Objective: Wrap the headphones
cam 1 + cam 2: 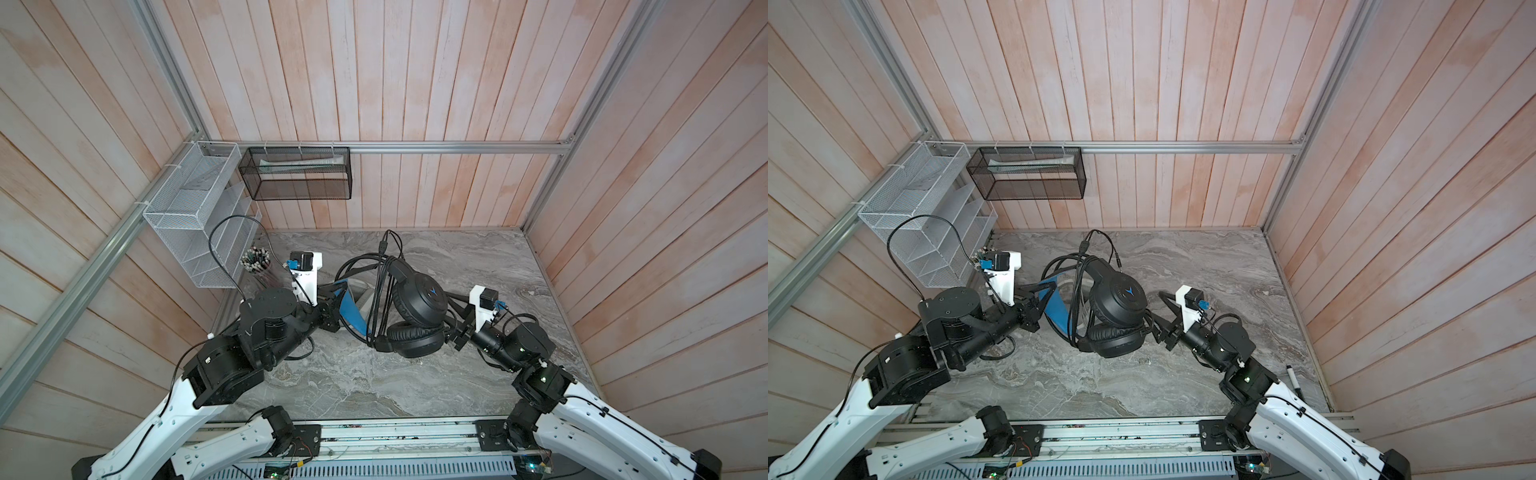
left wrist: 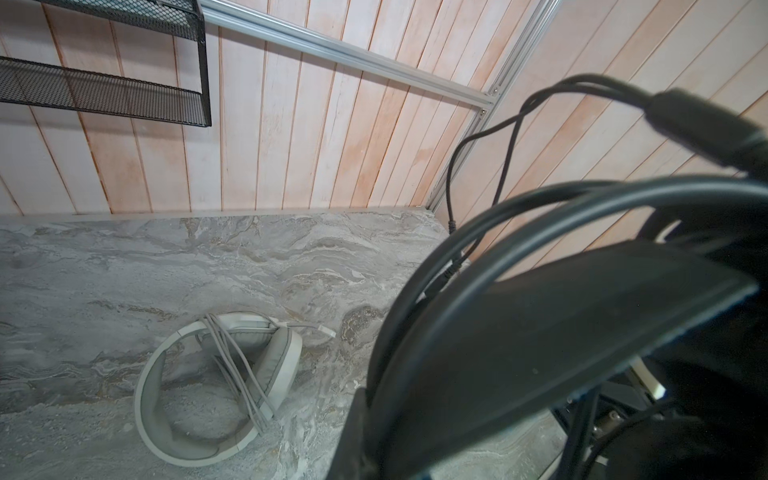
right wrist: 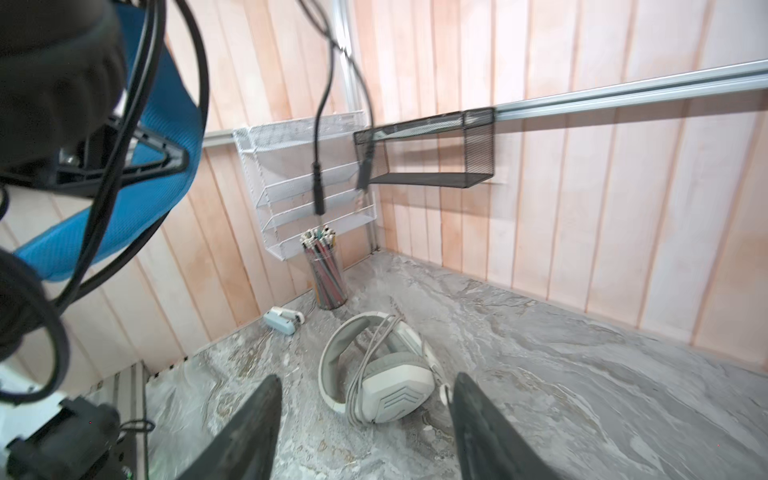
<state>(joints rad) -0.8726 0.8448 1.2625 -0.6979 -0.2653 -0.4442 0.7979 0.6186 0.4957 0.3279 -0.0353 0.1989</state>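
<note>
The black headphones [image 1: 419, 307] hang above the table in both top views, their black cable [image 1: 380, 291] looped round the blue-lined headband [image 1: 347, 309]. My left gripper [image 1: 332, 309] is shut on that headband, which fills the lower right of the left wrist view [image 2: 540, 332]. My right gripper [image 1: 451, 316] stands open just right of the ear cups, holding nothing. In the right wrist view its gripper [image 3: 368, 378] is spread wide above the table. The white headphones [image 3: 390, 390] lie there with the white cable wound round them, also seen in the left wrist view [image 2: 216, 386]. Two cable plugs [image 3: 318, 191] dangle free.
A cup of pencils [image 3: 326, 270] and a pale blue stapler [image 3: 284, 322] stand near the back left corner. On the walls hang a white mesh rack [image 1: 195, 216] and a black mesh shelf [image 1: 299, 174]. A pen [image 1: 1293, 380] lies by the right wall.
</note>
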